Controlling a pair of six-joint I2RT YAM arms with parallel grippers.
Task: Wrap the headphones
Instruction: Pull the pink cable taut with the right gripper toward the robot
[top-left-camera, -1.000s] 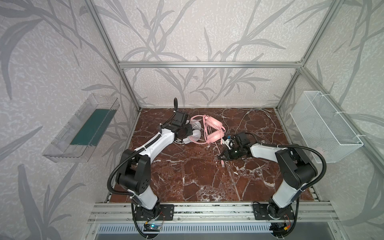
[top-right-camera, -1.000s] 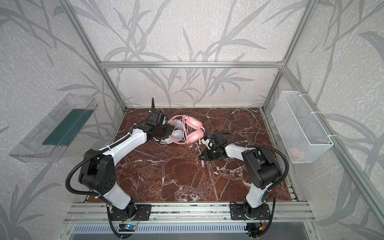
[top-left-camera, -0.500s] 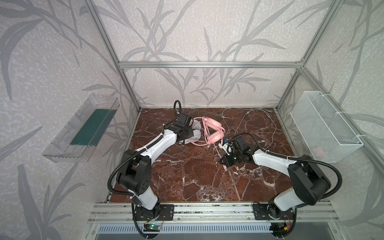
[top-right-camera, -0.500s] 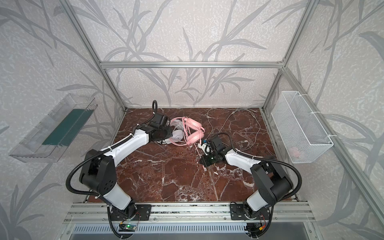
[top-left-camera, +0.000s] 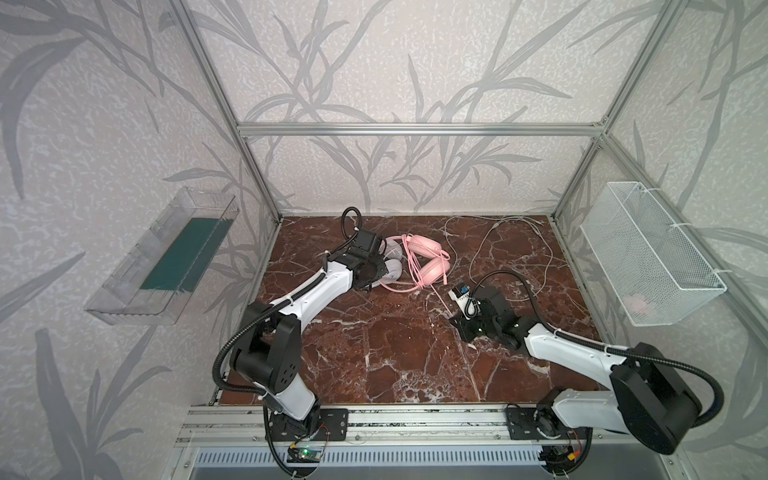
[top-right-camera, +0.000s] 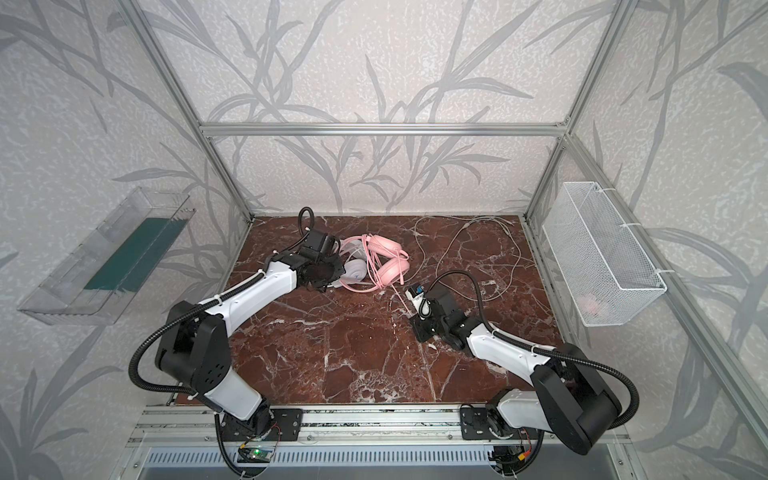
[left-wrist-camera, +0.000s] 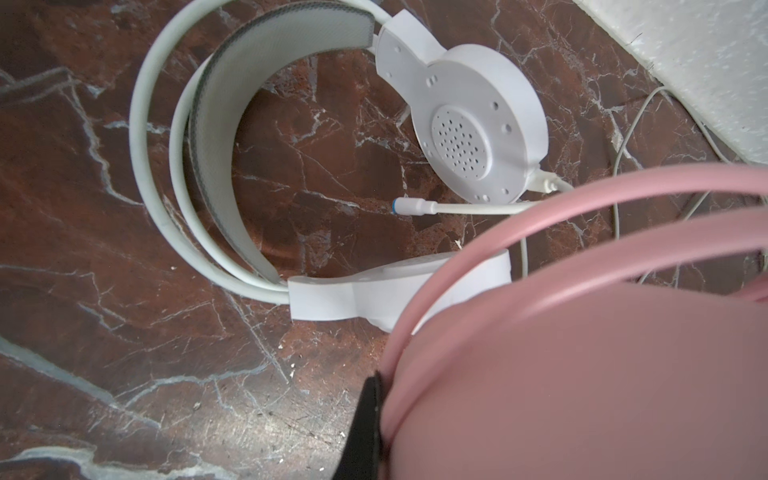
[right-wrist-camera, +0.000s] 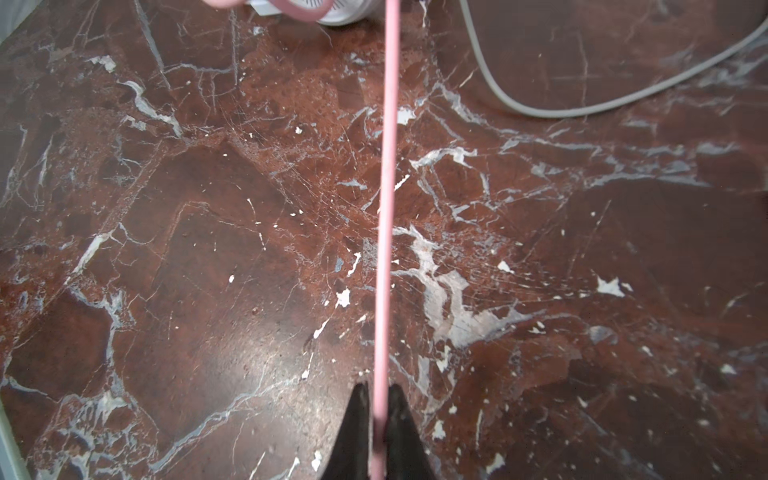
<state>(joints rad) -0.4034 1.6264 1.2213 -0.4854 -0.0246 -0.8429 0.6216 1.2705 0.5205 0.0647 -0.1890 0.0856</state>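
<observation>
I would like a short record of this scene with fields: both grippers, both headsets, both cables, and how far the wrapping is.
left gripper: shut on the pink headset, beside one cup
right gripper: shut on the pink cable, low over the marble table
pink cable: taut from headset to right gripper
white headset: lying on the table, partly under the pink one
white cable: loose over the table's far right part
wrapping: a few pink turns across the headset; white not begun

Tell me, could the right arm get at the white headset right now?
Probably not easily. The white headset lies beyond the pink headset, with the left gripper close by it, and the right gripper is shut on the pink cable.
</observation>
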